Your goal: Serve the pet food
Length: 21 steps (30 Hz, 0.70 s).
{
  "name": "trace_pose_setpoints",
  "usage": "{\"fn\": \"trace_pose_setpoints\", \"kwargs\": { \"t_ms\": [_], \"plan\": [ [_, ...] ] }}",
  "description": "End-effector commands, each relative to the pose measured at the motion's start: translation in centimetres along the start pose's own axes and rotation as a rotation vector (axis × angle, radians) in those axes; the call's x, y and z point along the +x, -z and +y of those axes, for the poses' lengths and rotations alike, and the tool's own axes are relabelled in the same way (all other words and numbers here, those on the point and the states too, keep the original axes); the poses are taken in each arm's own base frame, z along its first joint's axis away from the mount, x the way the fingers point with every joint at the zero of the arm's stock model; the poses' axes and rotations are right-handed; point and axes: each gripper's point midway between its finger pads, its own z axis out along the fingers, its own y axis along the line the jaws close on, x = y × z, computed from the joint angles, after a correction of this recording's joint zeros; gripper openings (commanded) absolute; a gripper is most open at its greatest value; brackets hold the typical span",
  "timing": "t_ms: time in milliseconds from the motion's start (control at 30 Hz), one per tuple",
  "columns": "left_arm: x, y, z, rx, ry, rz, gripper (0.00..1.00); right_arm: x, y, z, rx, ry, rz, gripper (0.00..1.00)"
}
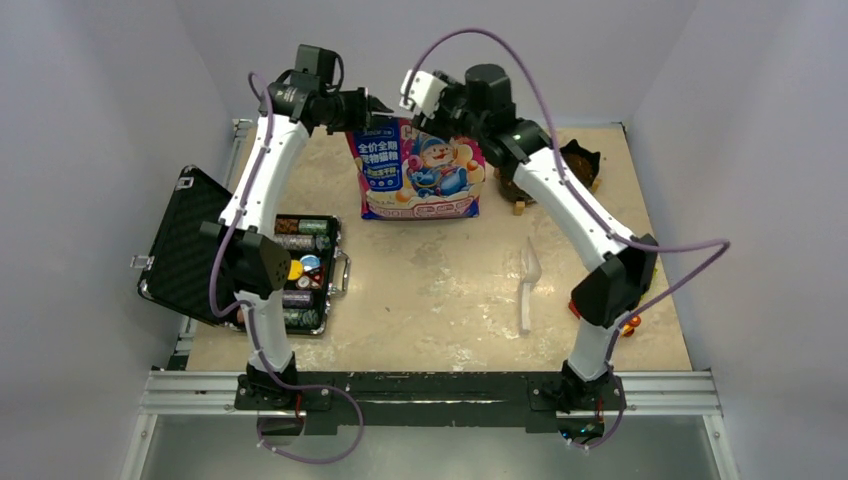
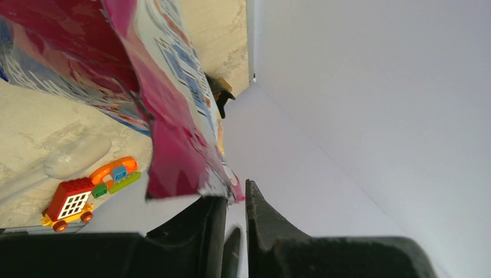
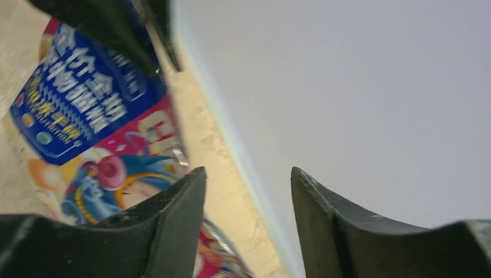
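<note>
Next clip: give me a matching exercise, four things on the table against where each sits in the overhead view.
Things:
1 pet food bag
2 clear scoop
3 chip case
4 brown bowl

Places:
a left edge, lid open
b near the far right corner
c far middle
d right of centre, lying flat

Pairs: 1-c, 2-d, 3-a, 4-b

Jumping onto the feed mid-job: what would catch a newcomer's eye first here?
The bright cartoon-printed bag stands at the far middle of the table, both arms reaching to its top: the left gripper has its jaws narrowly apart at the bag's edge, and the right gripper is wide open on nothing. At the table's left edge an open black case shows rows of chips, and a clear scoop lies right of centre.
</note>
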Motion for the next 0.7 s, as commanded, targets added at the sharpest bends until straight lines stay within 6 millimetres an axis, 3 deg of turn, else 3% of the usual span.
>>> {"fn": "trace_pose_setpoints", "kwargs": {
  "t_ms": [0,167,367,433,667],
  "plan": [
    [2.2,7.3,-4.5,0.228,-0.089,0.052,0.25,-6.8,7.5,-7.3,0.229,0.004,-0.191,0.66],
    [3.1,10.3,-3.3,0.243,-0.107,0.057,0.42,-7.0,9.3,-6.5,0.203,-0.037,-0.196,0.77],
    [3.8,14.6,-2.8,0.320,-0.132,0.036,0.45,-7.6,12.9,-7.7,0.278,-0.175,-0.198,0.79],
    [4.3,16.2,-3.0,0.357,-0.152,0.031,0.46,-7.8,14.2,-8.4,0.320,-0.223,-0.203,0.79],
    [6.6,23.0,-4.3,0.539,-0.287,0.016,0.46,-9.2,21.1,-12.9,0.574,-0.496,-0.283,0.93]
  ]
}}
